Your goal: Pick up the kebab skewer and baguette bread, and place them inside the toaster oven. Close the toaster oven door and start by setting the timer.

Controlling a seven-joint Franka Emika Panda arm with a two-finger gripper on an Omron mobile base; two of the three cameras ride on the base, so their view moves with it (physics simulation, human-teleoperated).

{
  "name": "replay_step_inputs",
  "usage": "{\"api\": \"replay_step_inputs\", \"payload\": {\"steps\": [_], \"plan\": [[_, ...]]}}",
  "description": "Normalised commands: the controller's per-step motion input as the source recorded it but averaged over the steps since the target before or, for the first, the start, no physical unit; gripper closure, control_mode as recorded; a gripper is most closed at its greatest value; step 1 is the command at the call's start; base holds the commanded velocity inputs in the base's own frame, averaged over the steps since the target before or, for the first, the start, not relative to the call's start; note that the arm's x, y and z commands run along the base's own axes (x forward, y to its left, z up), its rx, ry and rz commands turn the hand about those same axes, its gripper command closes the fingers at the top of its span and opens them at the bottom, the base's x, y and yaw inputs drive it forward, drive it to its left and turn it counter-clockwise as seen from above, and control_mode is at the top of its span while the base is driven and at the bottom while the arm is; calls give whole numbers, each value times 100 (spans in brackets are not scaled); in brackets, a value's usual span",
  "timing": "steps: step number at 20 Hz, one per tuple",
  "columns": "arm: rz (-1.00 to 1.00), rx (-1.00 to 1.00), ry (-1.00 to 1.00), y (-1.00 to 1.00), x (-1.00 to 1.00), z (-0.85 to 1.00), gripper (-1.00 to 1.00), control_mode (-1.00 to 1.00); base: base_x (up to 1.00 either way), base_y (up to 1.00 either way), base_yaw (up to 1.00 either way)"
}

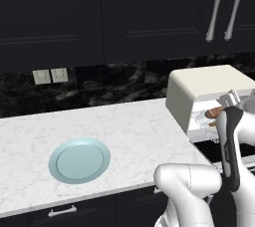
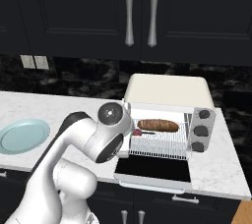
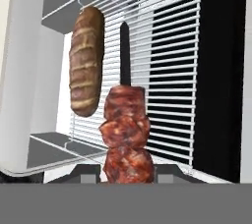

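My gripper (image 3: 127, 171) is shut on the kebab skewer (image 3: 127, 134), gripping it at its reddish-brown meat chunks. The dark stick points into the toaster oven (image 2: 170, 90) just above the wire rack (image 3: 167, 70). The baguette bread (image 3: 86, 61) lies on that rack beside the skewer, toward the back of the cavity. In the right base view the baguette bread (image 2: 158, 125) rests on the rack with the skewer (image 2: 143, 132) in front of it, at the left of the opening. The toaster oven door (image 2: 152, 171) hangs open, folded down flat.
A pale blue plate (image 1: 79, 160) sits on the white marble counter (image 1: 129, 126) left of the oven. Three dark knobs (image 2: 202, 129) line the oven's right front. Dark cabinets with silver handles (image 2: 129, 12) hang above.
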Motion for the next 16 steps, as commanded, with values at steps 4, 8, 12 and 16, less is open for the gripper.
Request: {"api": "replay_step_inputs", "payload": {"steps": [4,8,12,16], "plan": [[-4,1,-4,-67,20,0,100,-100,0,0,0],[-2,0,-5,-53,22,0,100,-100,0,0,0],[0,0,-4,-46,25,-1,100,-100,0,0,0],[-2,0,0,-37,7,-13,100,-100,0,0,0]]}}
